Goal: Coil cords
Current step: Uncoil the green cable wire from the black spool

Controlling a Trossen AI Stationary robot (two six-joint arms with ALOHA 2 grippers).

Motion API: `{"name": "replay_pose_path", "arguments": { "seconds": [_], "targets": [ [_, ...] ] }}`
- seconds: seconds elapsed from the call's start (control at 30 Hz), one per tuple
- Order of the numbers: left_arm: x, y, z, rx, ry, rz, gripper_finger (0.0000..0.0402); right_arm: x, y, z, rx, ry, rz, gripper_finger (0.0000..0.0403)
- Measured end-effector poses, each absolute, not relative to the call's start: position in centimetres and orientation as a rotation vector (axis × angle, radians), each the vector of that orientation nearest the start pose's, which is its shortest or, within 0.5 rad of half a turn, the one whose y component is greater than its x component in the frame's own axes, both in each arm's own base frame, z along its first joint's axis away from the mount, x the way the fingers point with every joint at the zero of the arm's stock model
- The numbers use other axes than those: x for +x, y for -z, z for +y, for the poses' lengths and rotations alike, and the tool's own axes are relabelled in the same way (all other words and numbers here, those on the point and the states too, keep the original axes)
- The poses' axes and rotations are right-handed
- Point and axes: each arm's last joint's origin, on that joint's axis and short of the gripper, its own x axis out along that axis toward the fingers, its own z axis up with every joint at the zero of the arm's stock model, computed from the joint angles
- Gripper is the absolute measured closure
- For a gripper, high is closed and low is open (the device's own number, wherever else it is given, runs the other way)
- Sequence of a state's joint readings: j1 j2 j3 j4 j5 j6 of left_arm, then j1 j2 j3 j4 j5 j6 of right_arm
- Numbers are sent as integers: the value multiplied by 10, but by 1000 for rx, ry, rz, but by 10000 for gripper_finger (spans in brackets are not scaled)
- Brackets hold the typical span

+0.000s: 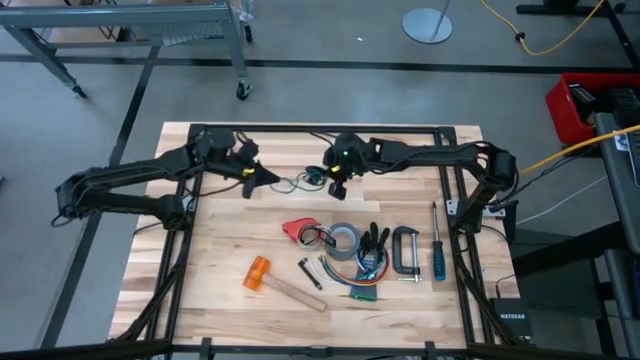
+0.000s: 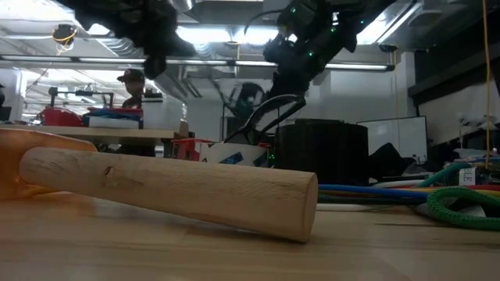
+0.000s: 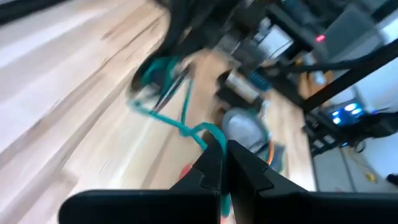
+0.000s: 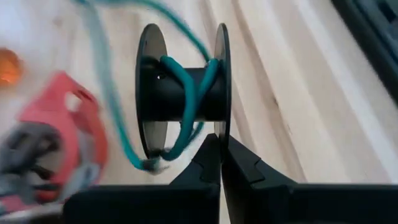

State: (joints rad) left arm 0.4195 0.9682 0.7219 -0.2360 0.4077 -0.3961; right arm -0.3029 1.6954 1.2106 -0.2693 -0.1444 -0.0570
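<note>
High view showed the wooden table (image 1: 210,300) with both arms reaching in over its far half, tools laid out nearer the front: a hammer (image 1: 272,280), a tape roll (image 1: 345,240), a clamp (image 1: 405,250), a screwdriver (image 1: 437,245). The left gripper (image 1: 262,177) sat with its jaws pressed together, and in its wrist view the teal cord (image 3: 180,121) ran down into the closed fingertips, so it appeared pinched there, though blur made this uncertain. The right gripper (image 1: 337,183) was also closed; its fingertips met at the flange of a small black spool (image 4: 183,93), apparently gripping that rim. The cord (image 1: 297,183) hung between the two grippers above the far-centre boards, with a few crossed turns around the spool's core and a slack loop hanging off beside a red object (image 4: 62,127). Risks, judged: the edge grip on the thin flange could slip or let the spool twist; slack could drop turns over the flange; the loose loop could snag nearby tools; uneven tension could pull the cord from the left jaws.
</note>
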Motion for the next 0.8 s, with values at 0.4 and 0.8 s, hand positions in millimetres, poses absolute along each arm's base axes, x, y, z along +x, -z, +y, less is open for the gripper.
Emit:
{"name": "replay_pose_path", "arguments": {
  "seconds": [0.4,0.8],
  "targets": [
    [193,-261,67,-619,-97,555,400,362,-293,-126,77,257,223,402],
    [234,-272,54,-585,72,323,400,356,-283,-135,-25,523,355,402]
  ]
}}
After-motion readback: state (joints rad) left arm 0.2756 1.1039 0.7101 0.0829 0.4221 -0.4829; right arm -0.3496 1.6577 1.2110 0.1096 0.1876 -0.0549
